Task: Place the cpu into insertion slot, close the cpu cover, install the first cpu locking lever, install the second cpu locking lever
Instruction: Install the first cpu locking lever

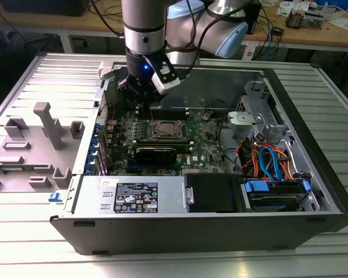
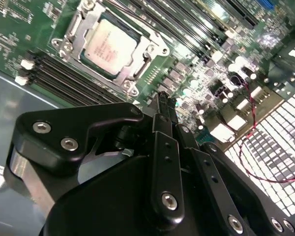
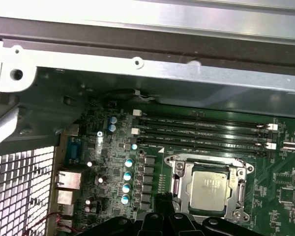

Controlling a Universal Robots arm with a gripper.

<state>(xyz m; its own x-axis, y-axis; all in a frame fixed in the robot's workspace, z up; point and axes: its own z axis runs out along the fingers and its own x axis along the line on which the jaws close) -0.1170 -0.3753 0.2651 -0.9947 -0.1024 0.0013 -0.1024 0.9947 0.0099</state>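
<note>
In the second wrist view, the black two-fingered gripper (image 2: 164, 104) shows its fingers (image 2: 162, 142) pressed together at the tips, with nothing pinched between them. The tips hang above the green printed motherboard (image 2: 19, 29), apart from its surface as far as can be judged.

The cpu (image 2: 110, 46), a small flat square chip with a dull silver-grey metal top, lies seated in the insertion slot (image 2: 137, 73), the square silver-rimmed socket on the board. The cpu cover (image 2: 81, 27), a thin silver metal frame plate with a square window, lies flat around the chip, so placing and closing appear done. Whether either locking lever is latched cannot be told.

Governing relation: the socket lies ahead of the fingertips and to one side of them, near but not beneath them. In the exterior view the gripper (image 1: 140, 105) stands toward the exterior view's left of the socket (image 1: 167, 130), just off its edge, with a strip of board between the two. A bank of long narrow black memory slots (image 2: 69, 81) lies just beside the socket. The chip is square, so it offers no long axis; its edges run parallel to those slots.

The board sits inside an open dark metal computer case (image 1: 209, 231) lying on a ribbed grey metal tabletop (image 1: 35, 255).

Finding: the gripper is empty, and the socket is the task's thing nearest to it.
</note>
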